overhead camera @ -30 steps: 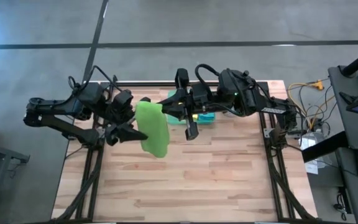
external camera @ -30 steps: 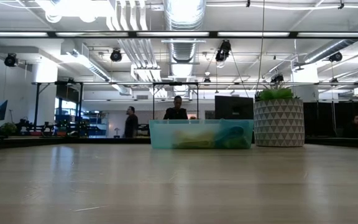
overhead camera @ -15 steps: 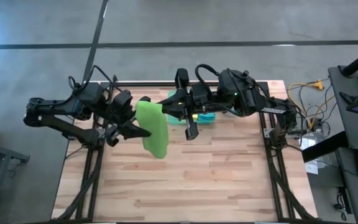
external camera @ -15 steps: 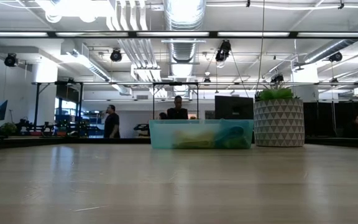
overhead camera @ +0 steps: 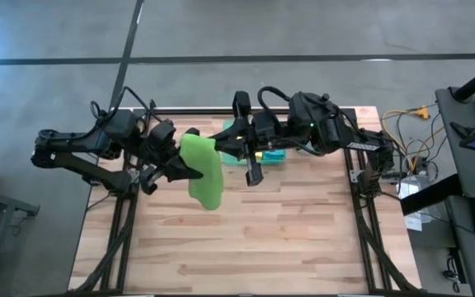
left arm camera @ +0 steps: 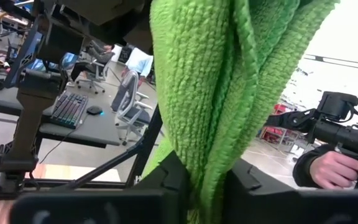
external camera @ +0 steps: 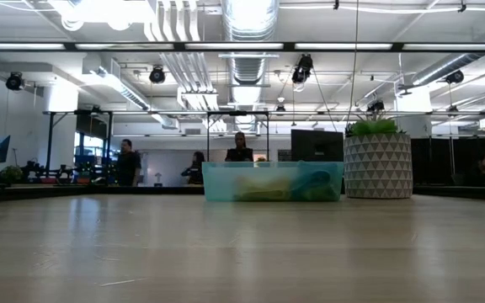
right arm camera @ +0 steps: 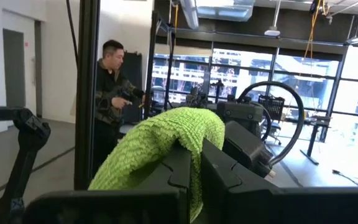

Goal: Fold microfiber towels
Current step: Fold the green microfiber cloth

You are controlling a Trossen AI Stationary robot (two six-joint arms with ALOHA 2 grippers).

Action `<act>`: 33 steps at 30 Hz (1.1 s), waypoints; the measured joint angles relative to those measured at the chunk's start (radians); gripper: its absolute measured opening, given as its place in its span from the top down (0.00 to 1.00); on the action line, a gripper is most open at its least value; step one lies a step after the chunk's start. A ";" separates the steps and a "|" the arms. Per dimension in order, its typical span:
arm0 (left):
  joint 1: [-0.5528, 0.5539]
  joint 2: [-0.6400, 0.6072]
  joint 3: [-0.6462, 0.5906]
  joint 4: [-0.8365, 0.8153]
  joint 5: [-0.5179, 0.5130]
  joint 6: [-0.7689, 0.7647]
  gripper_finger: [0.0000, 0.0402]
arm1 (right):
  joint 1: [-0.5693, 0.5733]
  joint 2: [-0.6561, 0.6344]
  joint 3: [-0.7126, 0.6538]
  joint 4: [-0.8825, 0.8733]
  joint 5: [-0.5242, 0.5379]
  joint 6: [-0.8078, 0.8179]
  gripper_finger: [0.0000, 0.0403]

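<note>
Left arm: reaching in from the left edge of the high view, stretching rightward along the upper part of the frame.
Left gripper (overhead camera: pixel 190 172): sitting just left of centre, its fingers (left arm camera: pixel 166 180) pinching a lime green towel (overhead camera: pixel 204 169) between them.
Right arm: folding in from the upper right of the high view, elbow bending near upper centre.
Right gripper (overhead camera: pixel 221 137): pointing leftward at upper centre, its fingers (right arm camera: pixel 179 163) clamping the same towel's upper end.

Near half of the table (overhead camera: pixel 262 239) lies open; the tray (overhead camera: pixel 264 156) (under the right arm, seemingly) blocks the far edge.
</note>
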 joint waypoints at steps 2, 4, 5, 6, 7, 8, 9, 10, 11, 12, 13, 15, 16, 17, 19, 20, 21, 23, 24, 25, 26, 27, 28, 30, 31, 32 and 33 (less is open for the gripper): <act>0.000 -0.001 0.000 0.000 0.000 0.001 0.94 | 0.000 0.000 0.000 -0.008 0.000 -0.001 0.98; 0.000 -0.004 0.000 0.000 -0.001 0.002 0.97 | 0.000 0.000 0.000 -0.014 0.000 -0.002 0.98; 0.000 -0.005 0.000 0.000 -0.002 0.002 0.98 | 0.000 0.000 0.000 -0.016 0.000 -0.002 0.98; 0.000 -0.007 0.000 0.000 -0.003 0.002 0.98 | 0.000 -0.001 0.000 -0.018 0.000 -0.002 0.98; 0.000 -0.007 0.000 0.000 -0.004 0.002 0.98 | 0.000 -0.001 0.000 -0.019 0.000 -0.002 0.98; 0.000 -0.007 0.000 0.000 -0.004 0.006 0.98 | 0.000 -0.001 0.000 -0.021 0.001 -0.002 0.98; 0.000 -0.007 0.000 0.000 -0.005 0.017 0.98 | 0.000 -0.001 0.000 -0.024 0.007 -0.002 0.98; 0.000 -0.007 0.000 -0.002 -0.005 0.023 0.98 | 0.000 -0.001 0.000 -0.027 0.022 -0.002 0.98; 0.000 -0.008 0.000 -0.004 -0.006 0.025 0.98 | 0.000 -0.001 0.000 -0.031 0.031 -0.002 0.97; 0.000 -0.009 0.000 -0.005 -0.006 0.025 0.98 | 0.000 -0.001 0.000 -0.039 0.035 -0.002 0.97; 0.000 -0.009 0.000 -0.005 -0.008 0.025 0.98 | 0.000 -0.002 0.000 -0.044 0.037 -0.002 0.96; 0.000 -0.009 0.000 -0.006 -0.017 0.026 0.98 | 0.000 -0.003 0.000 -0.051 0.044 -0.002 0.93; 0.000 -0.009 0.000 -0.012 -0.025 0.027 0.98 | 0.000 -0.005 0.000 -0.055 0.045 -0.002 0.91; 0.000 -0.011 0.000 -0.022 -0.030 0.027 0.98 | 0.000 -0.007 0.000 -0.060 0.047 -0.002 0.89; 0.001 -0.013 0.000 -0.038 -0.034 0.028 0.98 | 0.000 -0.015 0.000 -0.067 0.051 -0.002 0.86; 0.002 -0.013 0.000 -0.048 -0.040 0.033 0.98 | 0.000 -0.017 0.000 -0.068 0.051 -0.003 0.85; 0.002 -0.014 0.000 -0.061 -0.047 0.044 0.98 | 0.000 -0.022 0.000 -0.070 0.051 -0.006 0.83; 0.002 -0.014 0.000 -0.081 -0.058 0.052 0.98 | 0.000 -0.029 0.003 -0.087 0.051 -0.019 0.81; 0.002 -0.015 -0.001 -0.083 -0.058 0.052 0.98 | 0.000 -0.033 0.003 -0.099 0.052 -0.025 0.80; 0.002 -0.015 -0.001 -0.083 -0.058 0.052 0.98 | 0.000 -0.039 0.003 -0.107 0.059 -0.026 0.80; 0.003 -0.015 -0.001 -0.082 -0.059 0.053 0.98 | 0.000 -0.046 0.003 -0.123 0.073 -0.026 0.80; 0.003 -0.016 -0.001 -0.082 -0.059 0.054 0.98 | 0.000 -0.053 0.003 -0.139 0.087 -0.026 0.79; 0.003 -0.018 -0.001 -0.082 -0.059 0.054 0.98 | 0.000 -0.061 0.003 -0.156 0.100 -0.027 0.79; 0.003 -0.020 -0.001 -0.081 -0.060 0.055 0.98 | 0.000 -0.077 0.003 -0.193 0.122 -0.029 0.79; 0.003 -0.021 -0.001 -0.082 -0.061 0.062 0.98 | 0.000 -0.086 0.003 -0.208 0.132 -0.029 0.79; 0.003 -0.022 -0.001 -0.083 -0.060 0.071 0.98 | 0.000 -0.092 0.003 -0.226 0.138 -0.029 0.79; 0.003 -0.023 -0.002 -0.083 -0.060 0.075 0.98 | 0.000 -0.098 0.003 -0.236 0.145 -0.029 0.79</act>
